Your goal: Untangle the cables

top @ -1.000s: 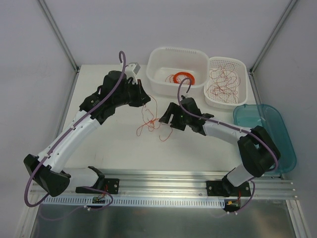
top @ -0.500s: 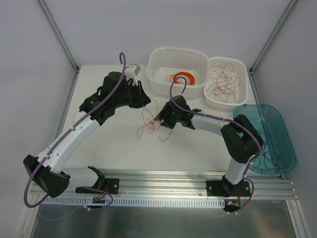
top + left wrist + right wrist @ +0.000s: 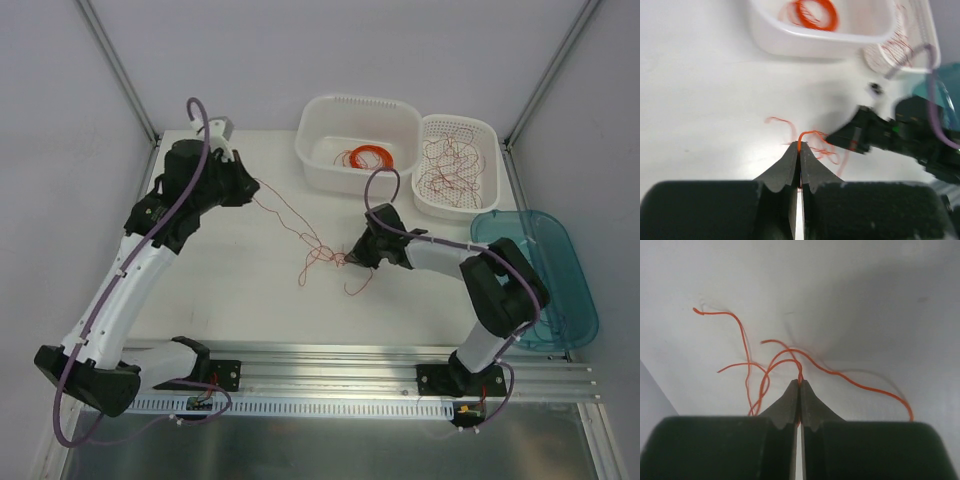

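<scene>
Two grippers, left [image 3: 799, 148] and right [image 3: 800, 383], each pinch hair-thin, curly red-orange cables [image 3: 316, 252], which we see strung between them over the matte white table [image 3: 220, 290]. Behind stand one smooth tub [image 3: 320, 130] and one perforated basket [image 3: 487, 170].

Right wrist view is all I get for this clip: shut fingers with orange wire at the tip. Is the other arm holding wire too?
Observer: Yes. The left gripper is also shut on the cables, pinching a strand at its fingertips.
Operator: How do the two grips sit relative to each other?
Observer: In the top view they are well apart. The left gripper is toward the far left and the right gripper is near the middle. Two strands run between them, and a small knot lies beside the right one.
Operator: Anything else around?
Observer: A white tub holds an orange ring coil. Beside it are a mesh basket of loose strands and a teal tray on the right.
</scene>
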Controlling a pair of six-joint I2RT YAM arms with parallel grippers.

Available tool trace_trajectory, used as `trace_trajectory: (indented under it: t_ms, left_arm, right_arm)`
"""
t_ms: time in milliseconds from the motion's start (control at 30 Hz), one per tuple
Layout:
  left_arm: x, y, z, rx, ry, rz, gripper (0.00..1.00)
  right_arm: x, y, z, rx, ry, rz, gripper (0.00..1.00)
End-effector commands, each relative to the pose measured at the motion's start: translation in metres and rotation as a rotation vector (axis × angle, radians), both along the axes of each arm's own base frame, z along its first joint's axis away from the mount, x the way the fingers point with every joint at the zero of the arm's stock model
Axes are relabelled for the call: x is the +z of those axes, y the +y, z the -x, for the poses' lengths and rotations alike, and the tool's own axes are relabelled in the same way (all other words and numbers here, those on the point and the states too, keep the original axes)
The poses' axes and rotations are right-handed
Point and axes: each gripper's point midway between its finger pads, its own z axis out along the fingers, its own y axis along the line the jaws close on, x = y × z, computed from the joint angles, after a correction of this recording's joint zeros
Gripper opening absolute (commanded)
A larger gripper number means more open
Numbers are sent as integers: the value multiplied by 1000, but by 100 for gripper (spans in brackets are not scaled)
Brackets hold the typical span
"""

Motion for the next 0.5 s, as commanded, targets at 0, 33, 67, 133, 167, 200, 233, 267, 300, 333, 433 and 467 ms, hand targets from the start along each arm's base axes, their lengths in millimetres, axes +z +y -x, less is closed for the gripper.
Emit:
trace_trajectory:
  t_ms: [0, 33, 67, 133, 167, 200, 233, 267, 300, 333, 433, 467]
  left_arm:
    - [18, 68, -16, 202, -51, -55, 0]
    - [16, 85, -19, 262, -44, -86, 0]
    - [16, 99, -23, 300, -46, -110, 0]
    - [14, 128, -30, 389, -34, -138, 0]
    - [10, 140, -33, 426, -17, -160, 0]
    - [6, 157, -36, 478, -3, -169, 0]
    - [5, 166, -37, 510, 3, -174, 0]
    - [1, 174, -40, 538, 21, -173, 0]
    - [-2, 181, -41, 562, 34, -169, 0]
    - [-5, 194, -42, 598, 46, -163, 0]
    - [-16, 211, -48, 642, 85, -161, 0]
    - [-24, 215, -50, 656, 109, -164, 0]
  right_arm:
    - [20, -47, -3, -23, -83, 74, 1]
    - [20, -59, 2, 0, -89, 116, 1]
    - [35, -72, 0, -12, -132, 120, 1]
    - [37, -94, 11, -5, -132, 176, 1]
    - [54, -110, 8, -10, -197, 205, 1]
    - [59, -119, 9, -12, -211, 229, 1]
    - [62, -130, 16, -3, -210, 259, 1]
    - [68, -141, 16, 5, -228, 287, 1]
    - [84, -149, 17, 0, -272, 292, 1]
    - [88, -157, 22, 3, -264, 310, 1]
    - [124, -176, 26, 22, -340, 345, 1]
    - [137, -181, 26, 20, -369, 356, 1]
